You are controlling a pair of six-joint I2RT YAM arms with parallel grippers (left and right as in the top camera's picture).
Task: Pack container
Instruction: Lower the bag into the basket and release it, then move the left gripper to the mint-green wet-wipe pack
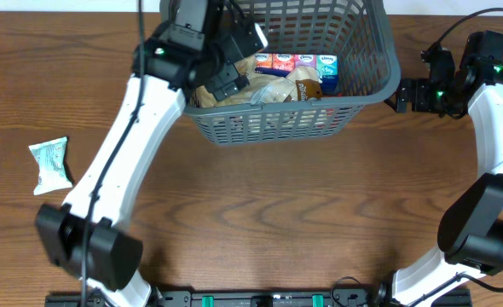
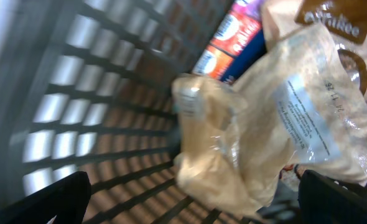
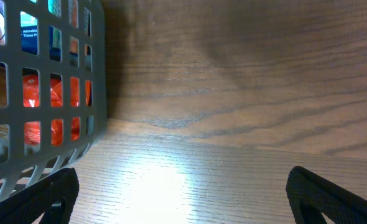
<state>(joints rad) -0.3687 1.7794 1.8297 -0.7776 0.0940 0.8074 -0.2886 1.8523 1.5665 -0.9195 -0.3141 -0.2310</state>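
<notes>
I have the container (image 1: 277,124) at 12 o'clock on the desk (image 1: 268,222), holding a row of small cartons (image 1: 298,61) and a tan bag (image 2: 258,143). My left gripper (image 2: 193,202) is inside its 9 o'clock end, well above that bag, fingers spread wide with nothing between them. My right gripper (image 3: 183,196) hangs outside the 3 o'clock wall, likewise released and empty. A pale green packet (image 1: 51,165) lies on the desk at 9 o'clock, well apart from the container

Matt grey plastic container (image 1: 367,81); glossy wood-grain table (image 1: 277,213)
</notes>
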